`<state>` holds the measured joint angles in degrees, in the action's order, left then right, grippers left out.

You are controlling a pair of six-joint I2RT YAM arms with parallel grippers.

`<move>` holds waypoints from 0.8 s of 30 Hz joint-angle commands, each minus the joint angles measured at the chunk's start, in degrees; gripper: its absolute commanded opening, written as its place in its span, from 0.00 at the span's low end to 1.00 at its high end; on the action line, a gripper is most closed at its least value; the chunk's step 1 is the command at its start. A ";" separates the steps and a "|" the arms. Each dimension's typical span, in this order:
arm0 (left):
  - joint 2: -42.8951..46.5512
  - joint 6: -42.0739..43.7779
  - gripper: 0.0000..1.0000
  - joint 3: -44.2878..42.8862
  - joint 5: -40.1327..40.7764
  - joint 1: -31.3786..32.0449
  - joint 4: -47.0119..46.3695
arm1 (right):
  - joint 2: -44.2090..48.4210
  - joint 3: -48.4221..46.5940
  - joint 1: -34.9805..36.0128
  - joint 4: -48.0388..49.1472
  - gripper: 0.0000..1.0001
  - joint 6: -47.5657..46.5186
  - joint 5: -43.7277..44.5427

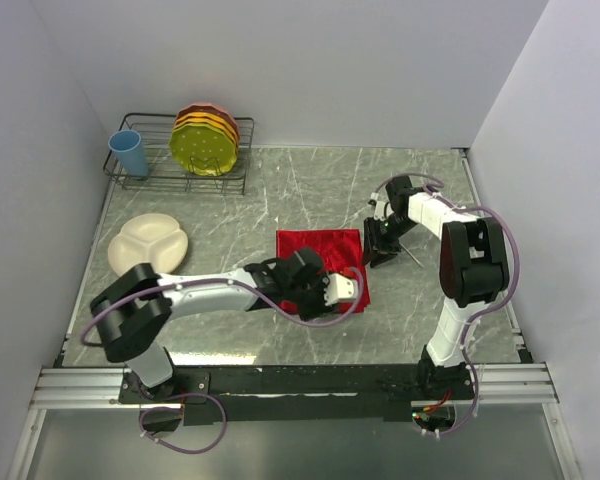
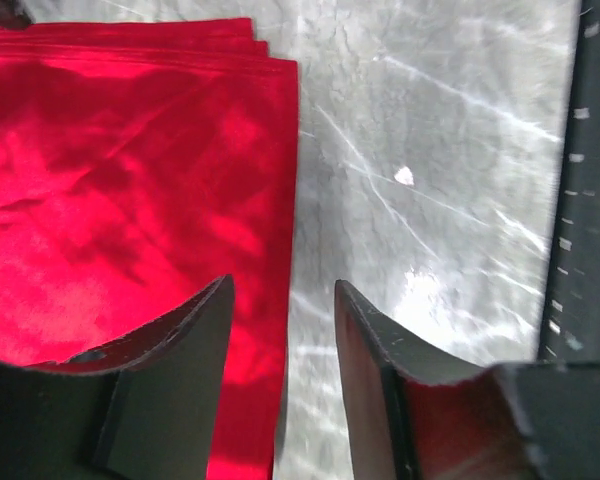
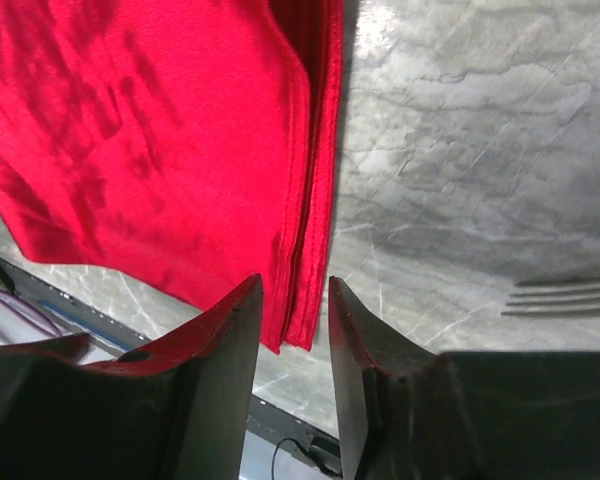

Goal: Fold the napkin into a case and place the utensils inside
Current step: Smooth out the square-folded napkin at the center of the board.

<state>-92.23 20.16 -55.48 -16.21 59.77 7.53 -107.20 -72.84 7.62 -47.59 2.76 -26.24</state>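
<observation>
Napkin (image 1: pixel 315 248) edge between parted jaws of left claw (image 2: pixel 282 287) and right claw (image 3: pixel 293 285), both empty.

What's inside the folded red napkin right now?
Nothing pokes out of the napkin; its stacked edges lie flat. The inside is covered by cloth. A fork lies outside on the table.

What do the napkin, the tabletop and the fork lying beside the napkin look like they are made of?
Napkin: satin-like cloth with a glossy finish. It shows bright sheen patches, soft creases and stacked folded edges.
Tabletop: a hard, smooth surface in a grey marble pattern with white veins and glare. Real stone or laminate, I cannot tell.
Fork: probably metal. The tines are thin and dull grey, and only partly in view.
</observation>
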 commanded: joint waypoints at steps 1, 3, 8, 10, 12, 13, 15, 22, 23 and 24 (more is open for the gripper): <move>-4.70 3.48 0.49 -0.15 5.57 3.50 -8.74 | -1.26 0.77 -0.32 0.66 0.40 0.66 0.14; -6.47 3.57 0.47 -1.55 6.36 3.95 -9.28 | -1.17 1.12 -0.32 0.57 0.37 0.40 0.05; -11.30 4.18 0.46 -3.40 6.36 5.01 -11.22 | -0.47 2.79 -0.32 -0.04 0.32 0.57 -0.04; -12.97 4.27 0.45 -4.28 6.45 5.36 -11.48 | 0.41 3.14 -0.41 -0.31 0.30 0.66 0.05; -13.77 4.45 0.43 -4.81 6.80 5.36 -11.92 | 1.72 3.58 -0.50 -0.48 0.27 0.58 0.83; -14.64 4.36 0.40 -4.90 6.98 5.36 -12.01 | 1.99 3.93 -0.59 -0.48 0.27 0.66 1.27; -15.35 4.36 0.39 -5.42 6.72 5.36 -11.75 | 2.26 5.24 -0.67 0.30 0.24 0.66 1.89; -16.93 4.53 0.27 -6.57 7.33 5.36 -11.92 | -0.12 6.74 -0.59 0.84 0.13 0.75 1.98; -17.20 4.62 0.26 -6.91 7.24 5.36 -11.92 | -0.38 6.66 -0.59 0.75 0.13 0.58 2.07; -17.46 4.62 0.26 -7.18 7.07 5.36 -12.01 | -0.55 6.92 -0.59 0.57 0.10 0.40 1.98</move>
<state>-107.77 23.40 -60.71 -9.13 64.66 -3.70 -107.63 -66.15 7.49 -47.20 3.31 -24.88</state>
